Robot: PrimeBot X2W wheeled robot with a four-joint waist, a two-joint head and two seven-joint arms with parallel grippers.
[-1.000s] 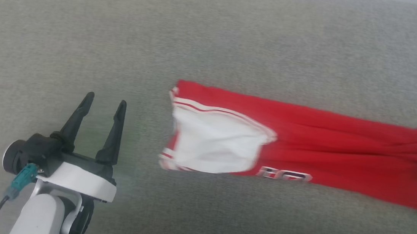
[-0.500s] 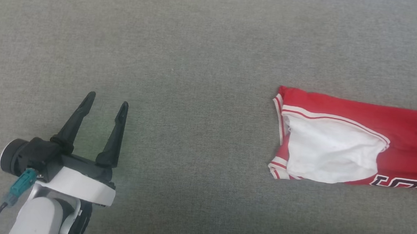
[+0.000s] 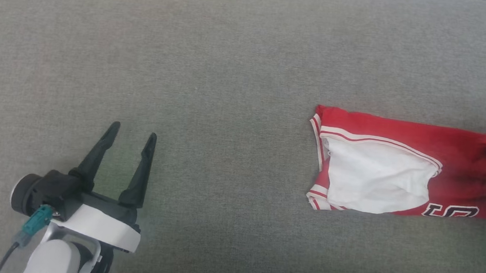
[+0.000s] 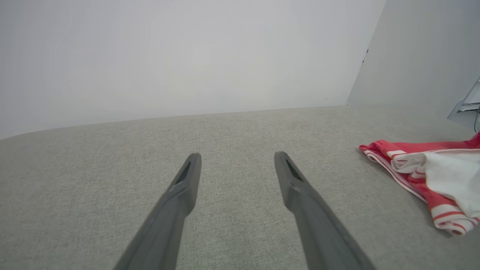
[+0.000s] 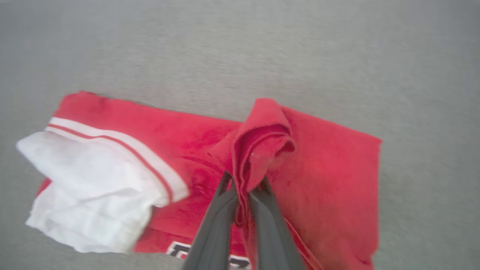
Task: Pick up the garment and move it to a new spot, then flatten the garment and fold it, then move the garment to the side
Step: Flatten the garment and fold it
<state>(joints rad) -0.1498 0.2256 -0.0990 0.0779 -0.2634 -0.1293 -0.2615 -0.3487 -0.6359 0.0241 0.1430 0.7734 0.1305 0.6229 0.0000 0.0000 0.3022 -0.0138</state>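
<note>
Your right gripper (image 5: 245,179) clamps a raised fold of the red jersey (image 5: 330,168); your left gripper (image 3: 133,130) hangs spread and empty.

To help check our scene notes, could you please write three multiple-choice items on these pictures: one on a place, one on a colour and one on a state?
1. In the head view, where does the garment lie relative to the left claw?
A. To its right, apart from it
B. Between its fingers
C. Draped over it

2. What colour is the garment's sleeve?
A. Blue
B. White
C. Black

3. What is the right claw doing?
A. Standing open, holding nothing
B. Holding a cup
C. Shut on a red fold of the garment

Answers:
1 A: bare grey surface lies between the two in the head view.
2 B: the sleeve is white against the red cloth.
3 C: the right wrist view shows the fold pinched between its fingers.
</note>
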